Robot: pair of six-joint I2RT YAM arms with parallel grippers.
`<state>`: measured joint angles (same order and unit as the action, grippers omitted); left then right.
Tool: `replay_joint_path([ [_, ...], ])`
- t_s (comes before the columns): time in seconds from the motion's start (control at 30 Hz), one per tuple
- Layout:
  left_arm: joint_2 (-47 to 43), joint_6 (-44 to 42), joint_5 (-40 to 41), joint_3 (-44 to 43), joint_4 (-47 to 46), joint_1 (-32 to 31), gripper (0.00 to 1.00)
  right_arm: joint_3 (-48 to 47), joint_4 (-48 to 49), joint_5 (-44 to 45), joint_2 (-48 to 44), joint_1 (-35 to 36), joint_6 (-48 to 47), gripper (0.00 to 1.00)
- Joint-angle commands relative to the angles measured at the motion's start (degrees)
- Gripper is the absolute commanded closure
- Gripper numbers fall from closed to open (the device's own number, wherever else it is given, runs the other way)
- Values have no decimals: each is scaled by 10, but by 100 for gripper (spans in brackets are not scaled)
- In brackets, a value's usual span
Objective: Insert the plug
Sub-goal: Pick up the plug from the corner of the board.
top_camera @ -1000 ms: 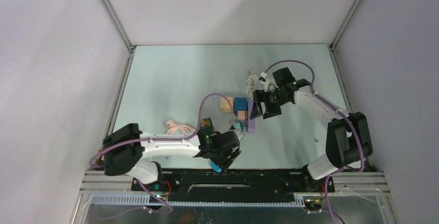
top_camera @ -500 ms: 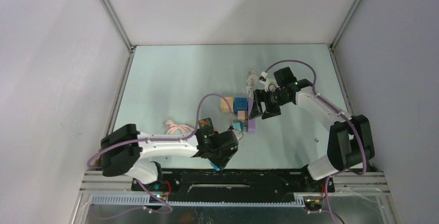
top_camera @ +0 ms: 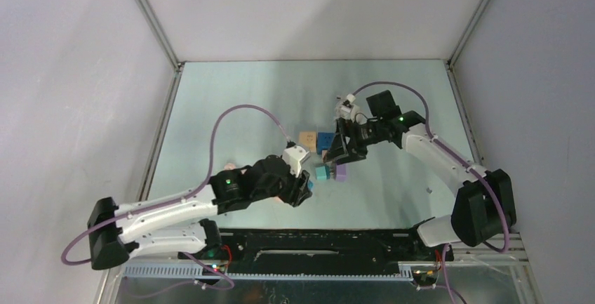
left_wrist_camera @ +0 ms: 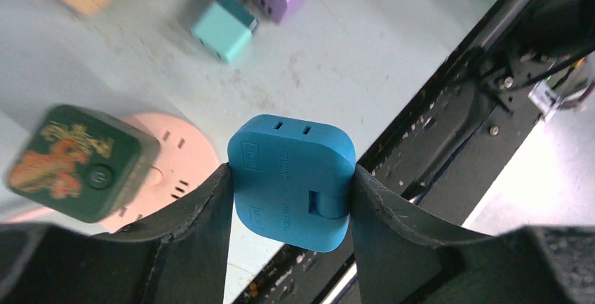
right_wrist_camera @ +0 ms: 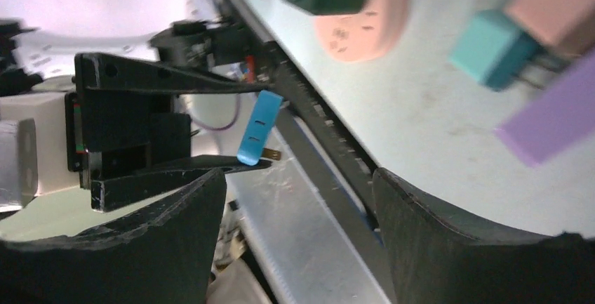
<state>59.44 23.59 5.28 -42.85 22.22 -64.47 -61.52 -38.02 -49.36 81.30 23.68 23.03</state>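
Observation:
The plug is a flat, square blue adapter. My left gripper is shut on its two sides and holds it above the table. From above, a blue corner of the plug shows at my left gripper, just left of a teal cube. The right wrist view shows the plug edge-on, with a metal prong sticking out. A purple power strip lies beside the teal cube. My right gripper hovers over it, open, with nothing between its fingers.
A pink round socket with a green adapter plugged in lies below my left gripper. Tan and blue blocks sit behind the teal cube. The black base rail runs along the near edge.
My left arm has swung from the near rail up toward the middle, carrying the blue plug next to the teal cube. My right gripper has shifted slightly left over the purple strip.

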Motion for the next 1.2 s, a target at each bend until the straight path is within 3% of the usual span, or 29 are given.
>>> replay_joint_path([
  [0.0, -46, -66, 68, -4, -52, 6, 54, -2, 110, -108, -3, 52, 116, 22],
  [0.23, -12, -111, 92, -73, -7, 19, 54, -66, 104, -110, 46, 133, 128, 27],
  [0.43, 6, -126, 93, -97, -11, 20, 54, -118, 5, -56, 89, 156, 69, 31],
  [0.6, 5, -129, 93, -104, -21, 20, 54, -126, 7, -48, 113, 160, 68, 38],
  [0.7, 7, -129, 101, -108, -16, 21, 54, -130, 19, -60, 121, 161, 73, 60],
  [0.8, 4, -129, 103, -106, -16, 21, 53, -130, 17, -67, 123, 157, 69, 96],
  [0.83, 3, -128, 103, -106, -18, 21, 50, -130, 15, -69, 121, 155, 61, 100],
  [0.93, 2, -127, 89, -108, -17, 31, 22, -130, 4, -68, 110, 139, 30, 100],
  [0.97, 1, -123, 73, -113, -11, 40, 17, -130, -3, -71, 105, 130, 16, 100],
  [1.17, -64, -81, -174, -94, -7, 166, 11, -130, -65, -99, 60, 81, -121, 100],
])
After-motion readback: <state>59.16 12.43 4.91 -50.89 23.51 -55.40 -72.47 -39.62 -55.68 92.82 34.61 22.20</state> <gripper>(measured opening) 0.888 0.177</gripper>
